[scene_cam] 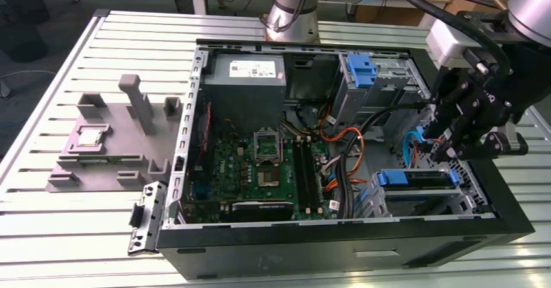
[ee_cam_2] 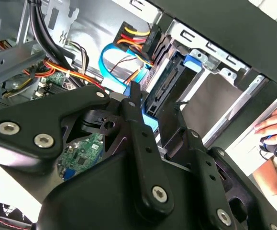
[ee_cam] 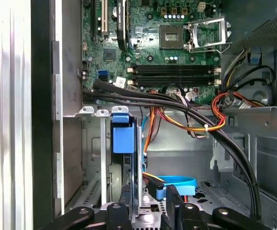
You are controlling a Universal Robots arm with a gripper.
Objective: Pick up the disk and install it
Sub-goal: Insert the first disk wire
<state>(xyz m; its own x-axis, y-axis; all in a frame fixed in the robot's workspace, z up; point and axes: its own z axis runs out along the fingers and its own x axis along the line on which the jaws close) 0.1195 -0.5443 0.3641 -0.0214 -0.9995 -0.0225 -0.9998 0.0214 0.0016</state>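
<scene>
The disk [scene_cam: 416, 178] sits in the drive bay at the front corner of the open computer case, on the exterior view's right, its blue bracket facing up. My gripper [scene_cam: 453, 143] hangs just above and beside it. In the first wrist view the disk [ee_cam: 124, 139] is edge-on in the metal bay, running down toward my gripper [ee_cam: 149, 194], whose fingers stand apart. In the second wrist view the disk [ee_cam_2: 164, 88] lies past my gripper [ee_cam_2: 160, 103], and the two black fingers are spread with nothing clamped between them.
Orange, black and blue cables [ee_cam: 186, 120] cross between the bay and the motherboard [scene_cam: 258, 165]. A grey power supply box [scene_cam: 248, 72] fills the case's far corner. A grey fixture [scene_cam: 103, 165] holding a processor chip [scene_cam: 90, 138] lies outside. A person's hand [ee_cam_2: 274, 129] rests nearby.
</scene>
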